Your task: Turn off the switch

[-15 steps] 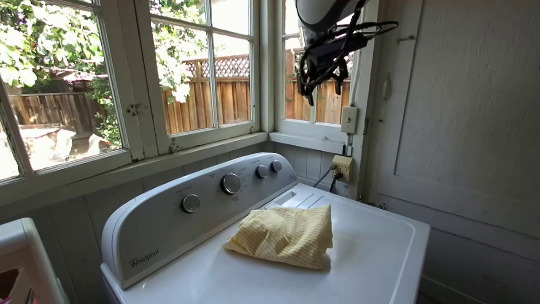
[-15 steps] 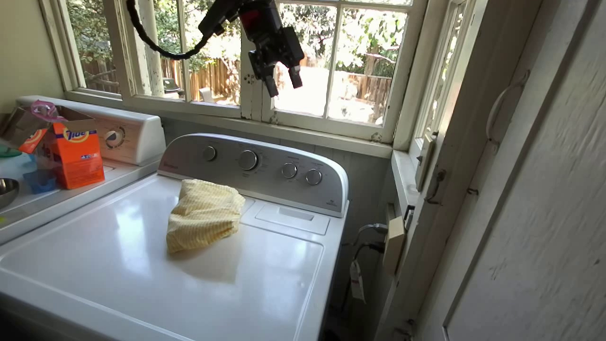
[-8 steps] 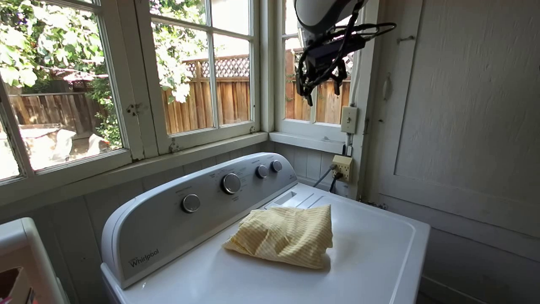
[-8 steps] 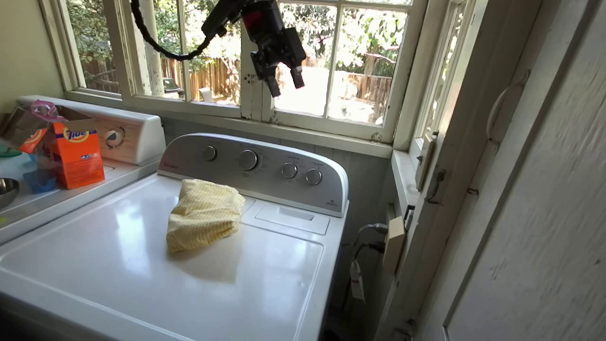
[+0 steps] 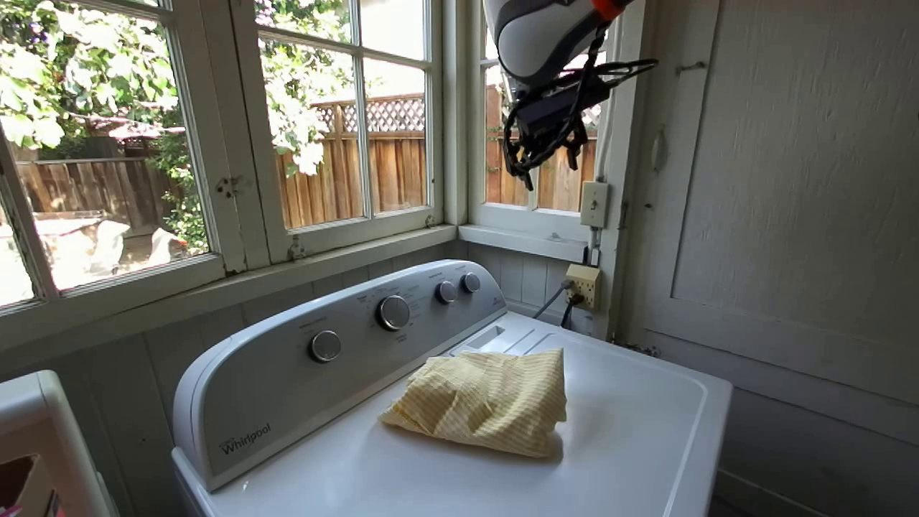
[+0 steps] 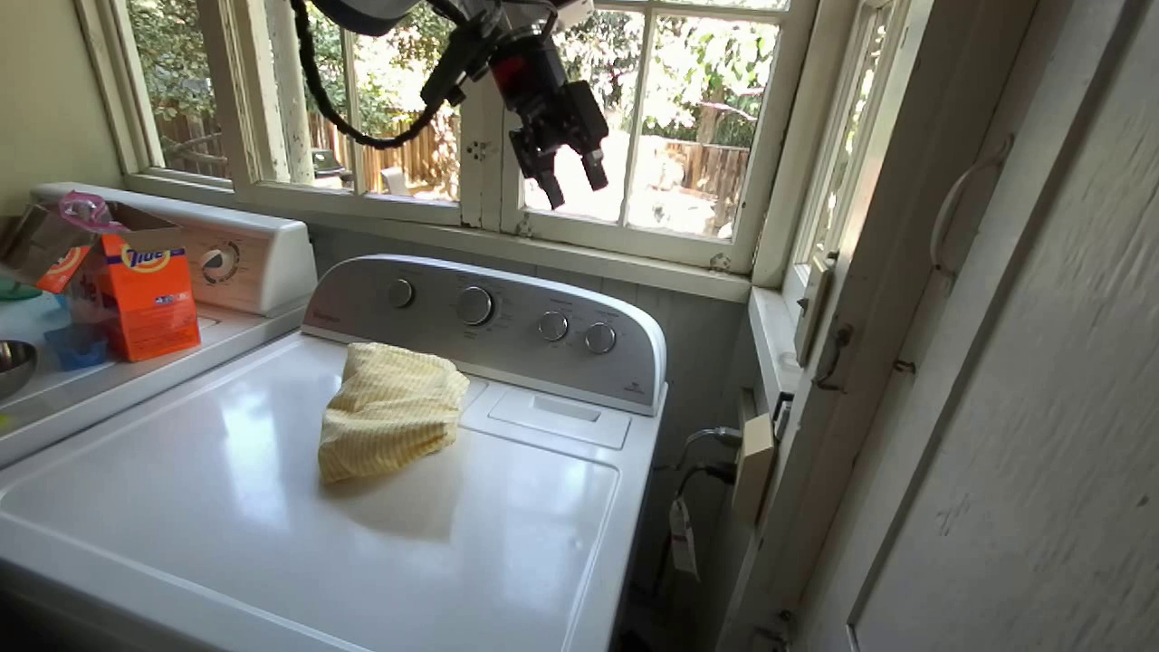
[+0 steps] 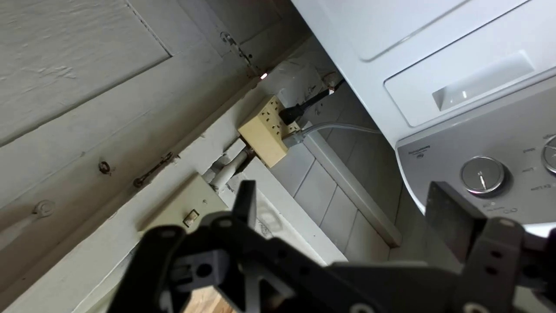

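The switch is a small off-white upright plate with a little toggle, on the window post in both exterior views (image 5: 594, 205) (image 6: 813, 308). In the wrist view the switch (image 7: 184, 203) is at the lower left, with its toggle visible and one edge hidden behind the gripper's finger linkage. My gripper (image 5: 551, 174) hangs in the air near the corner windows, apart from the switch. It also shows in both exterior views (image 6: 577, 188) and along the bottom of the wrist view (image 7: 344, 202). Its fingers are wide apart with nothing between them.
A tan outlet (image 5: 582, 287) with plugged-in cords sits below the switch. A window sill (image 5: 520, 243) juts beside it. The white washer (image 5: 646, 424) with a dial panel carries a yellow striped cloth (image 5: 488, 402). A door (image 6: 1014, 435) with a handle stands close to the post.
My gripper has moved lower in both exterior views, and also to the right in an exterior view. Its fingers stay apart. The switch and cloth look the same.
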You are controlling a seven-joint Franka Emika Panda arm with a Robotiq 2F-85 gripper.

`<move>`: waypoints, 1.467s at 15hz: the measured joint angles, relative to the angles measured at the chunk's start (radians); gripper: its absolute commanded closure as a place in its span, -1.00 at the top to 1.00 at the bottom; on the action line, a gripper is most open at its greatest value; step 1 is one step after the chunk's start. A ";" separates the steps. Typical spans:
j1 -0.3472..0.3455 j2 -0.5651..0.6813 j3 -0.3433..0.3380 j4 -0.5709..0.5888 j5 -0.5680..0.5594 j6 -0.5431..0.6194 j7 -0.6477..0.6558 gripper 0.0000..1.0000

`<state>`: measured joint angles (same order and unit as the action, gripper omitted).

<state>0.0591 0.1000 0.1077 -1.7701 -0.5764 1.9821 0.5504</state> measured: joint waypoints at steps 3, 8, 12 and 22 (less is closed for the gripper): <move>0.008 0.081 -0.026 0.074 -0.010 -0.019 0.047 0.12; 0.016 0.193 -0.088 0.210 -0.009 -0.054 0.096 -0.65; 0.016 0.235 -0.144 0.282 -0.009 -0.054 0.099 -1.00; 0.016 0.371 -0.239 0.424 -0.010 -0.053 0.194 -1.00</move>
<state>0.0748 0.4708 -0.1311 -1.3461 -0.5861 1.9291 0.7445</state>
